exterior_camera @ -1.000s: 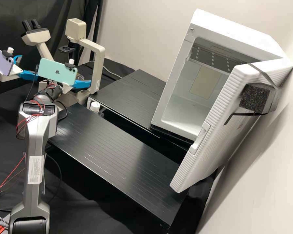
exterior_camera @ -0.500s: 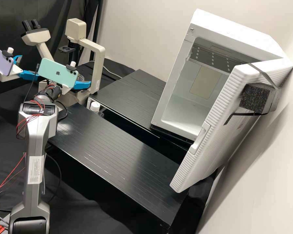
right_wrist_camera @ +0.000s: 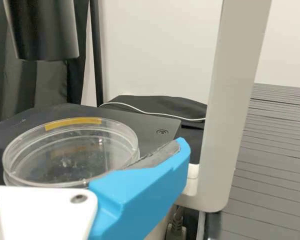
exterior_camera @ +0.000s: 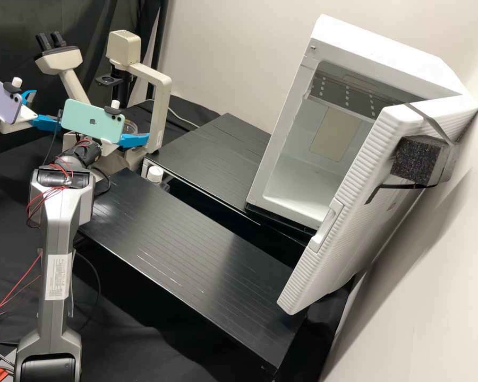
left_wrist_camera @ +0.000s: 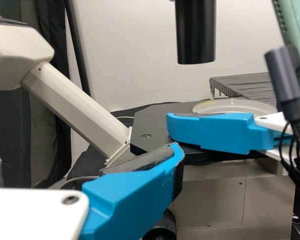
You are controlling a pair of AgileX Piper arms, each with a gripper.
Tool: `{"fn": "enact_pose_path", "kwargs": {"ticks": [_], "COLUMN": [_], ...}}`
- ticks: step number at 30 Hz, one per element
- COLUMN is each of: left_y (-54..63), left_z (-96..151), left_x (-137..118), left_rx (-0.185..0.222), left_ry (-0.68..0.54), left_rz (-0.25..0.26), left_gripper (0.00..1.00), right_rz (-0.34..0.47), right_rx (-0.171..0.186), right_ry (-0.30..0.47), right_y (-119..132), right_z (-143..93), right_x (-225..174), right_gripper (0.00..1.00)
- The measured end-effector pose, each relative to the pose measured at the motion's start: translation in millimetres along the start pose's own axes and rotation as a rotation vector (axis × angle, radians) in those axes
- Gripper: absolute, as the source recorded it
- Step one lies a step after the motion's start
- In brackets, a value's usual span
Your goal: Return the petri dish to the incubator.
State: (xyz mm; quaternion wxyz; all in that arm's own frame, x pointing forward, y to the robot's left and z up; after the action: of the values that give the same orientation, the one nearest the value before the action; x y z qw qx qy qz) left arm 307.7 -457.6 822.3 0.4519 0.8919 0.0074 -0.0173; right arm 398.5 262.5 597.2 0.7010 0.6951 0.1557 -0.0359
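The right pincer [exterior_camera: 134,139] is beside the dish [right_wrist_camera: 72,155]; whether it grasps it, I cannot tell. The left pincer [exterior_camera: 48,109] is released. The right wrist view shows a yellow strip on the dish, over the stage [left_wrist_camera: 152,120]. The high view shows the incubator [exterior_camera: 387,50], door [exterior_camera: 350,196] open.

Got the right arm [exterior_camera: 58,249] stretched up from the bottom edge of the high view, bent at the joint before the wrist [exterior_camera: 79,154], right gripper [exterior_camera: 134,139] pointed rightish. Running the left gripper [exterior_camera: 49,109] near the left edge, fingers spread well apart lol.
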Motion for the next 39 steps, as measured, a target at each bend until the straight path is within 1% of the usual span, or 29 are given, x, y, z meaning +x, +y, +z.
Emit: {"fn": "enact_pose_path", "kwargs": {"ticks": [4, 5, 11, 14, 23, 25, 29, 39], "left_y": [0.0, 0.0, 0.0, 0.0, 0.0, 0.0, 0.0, 0.0], "left_z": [0.0, 0.0, 0.0, 0.0, 0.0, 0.0, 0.0, 0.0], "left_x": [0.0, 0.0, 0.0, 0.0, 0.0, 0.0, 0.0, 0.0], "left_rx": [0.0, 0.0, 0.0, 0.0, 0.0, 0.0, 0.0, 0.0], "left_ry": [0.0, 0.0, 0.0, 0.0, 0.0, 0.0, 0.0, 0.0], "left_rz": [0.0, 0.0, 0.0, 0.0, 0.0, 0.0, 0.0, 0.0], "left_gripper": [1.0, 1.0, 1.0, 1.0, 1.0, 1.0, 1.0, 1.0], "right_rz": [0.0, 0.0, 0.0, 0.0, 0.001, 0.001, 0.001, 0.001], "right_rx": [0.005, 0.005, 0.005, -0.009, -0.01, -0.004, -0.012, -0.002], "right_ry": [-0.003, -0.003, -0.003, -0.004, -0.009, -0.013, -0.015, -0.029], "right_y": [0.0, 0.0, 0.0, 0.0, 0.1, 0.1, 0.1, -0.3], "right_z": [0.3, 0.3, 0.3, 0.4, 0.8, 1.2, 1.4, 2.2], "right_x": [0.0, 0.0, 0.0, 0.0, 0.0, 0.0, 0.0, -0.3], "right_gripper": [1.0, 0.0, 0.0, 0.0, 0.0, 0.0, 0.0, 0.0]}}
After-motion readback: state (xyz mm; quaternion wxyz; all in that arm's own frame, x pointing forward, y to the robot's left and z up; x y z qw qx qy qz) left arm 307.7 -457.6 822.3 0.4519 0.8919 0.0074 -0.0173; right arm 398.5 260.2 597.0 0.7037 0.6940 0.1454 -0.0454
